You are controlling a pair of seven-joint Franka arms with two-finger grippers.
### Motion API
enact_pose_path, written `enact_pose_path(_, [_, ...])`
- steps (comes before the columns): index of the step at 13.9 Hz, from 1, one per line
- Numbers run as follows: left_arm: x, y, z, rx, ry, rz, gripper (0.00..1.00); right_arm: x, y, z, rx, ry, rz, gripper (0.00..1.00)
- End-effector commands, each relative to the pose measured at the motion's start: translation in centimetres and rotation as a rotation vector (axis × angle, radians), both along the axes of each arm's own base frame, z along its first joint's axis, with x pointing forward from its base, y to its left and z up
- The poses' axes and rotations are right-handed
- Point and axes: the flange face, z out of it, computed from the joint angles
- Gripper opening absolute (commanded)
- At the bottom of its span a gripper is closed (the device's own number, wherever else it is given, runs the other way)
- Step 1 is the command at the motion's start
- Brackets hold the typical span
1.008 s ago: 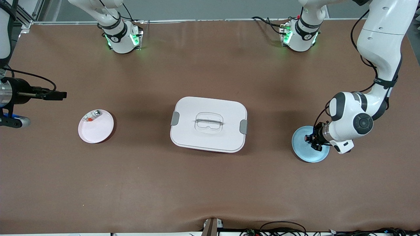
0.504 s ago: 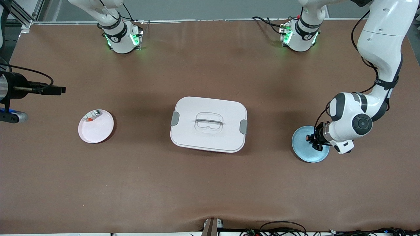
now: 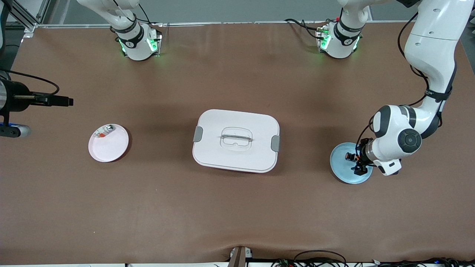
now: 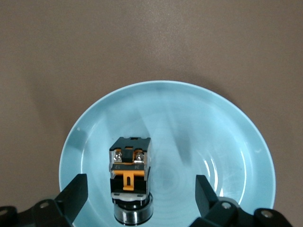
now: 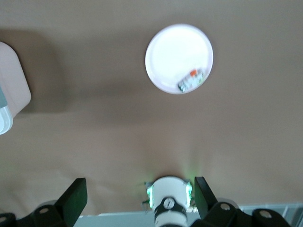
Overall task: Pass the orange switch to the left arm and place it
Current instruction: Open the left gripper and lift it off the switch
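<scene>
Left pincer [image 4: 139, 191] hangs low over the blue plate [image 3: 343, 170], fingers [image 4: 73, 194] spread wide on either side of the orange switch [image 4: 131, 177], with clear space between each finger and the part; it grips nothing. Orange switch lies on the blue plate, resting on the dish surface, its orange tab and two screw terminals facing up. Blue plate sits on the worktop [image 3: 237, 207] toward the left arm's end, well apart from the box [image 3: 236, 141].

Box stands closed at the middle of the worktop, grey latches on two sides, recessed handle in its lid.

Pink plate [image 3: 111, 148] sits toward the right arm's end of the worktop, well apart from the box and about level with it from the front camera. A small silver-and-clear piece [image 3: 104, 131] with a red bit lies on the pink plate near the rim.

Right pincer [image 5: 139, 196] waits high over the worktop edge at the right arm's end, farther out from the box than the pink plate. Its fingers [image 5: 73, 196] stand wide apart and hold nothing.
</scene>
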Motion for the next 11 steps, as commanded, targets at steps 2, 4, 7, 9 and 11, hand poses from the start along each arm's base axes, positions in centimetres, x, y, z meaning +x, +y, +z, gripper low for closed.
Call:
enact_pose_path(2, [0.4, 0.7, 1.1, 0.018, -0.02, 0.014, 1.0, -0.5, -1.0, 1.5, 0.005, -0.069, 0.026, 1.0])
enact_pose_path(4, [0.4, 0.0, 1.4, 0.016, -0.02, -0.015, 1.0, -1.2, -0.6, 1.9, 0.001, -0.102, 0.028, 1.0])
enact_pose_path(7, [0.1, 0.1, 1.5, 0.007, -0.018, -0.163, 1.0, -2.5, 0.1, 2.4, -0.004, -0.143, 0.033, 1.0])
enact_pose_path(9, [-0.1, 0.4, 2.6, 0.002, -0.031, -0.349, 1.0, -3.6, 0.7, 2.3, -0.008, -0.169, 0.041, 1.0])
enact_pose_path(11, [-0.6, 1.1, 3.1, -0.018, -0.031, -0.549, 1.0, -4.6, 1.5, 2.4, -0.011, -0.196, 0.051, 1.0])
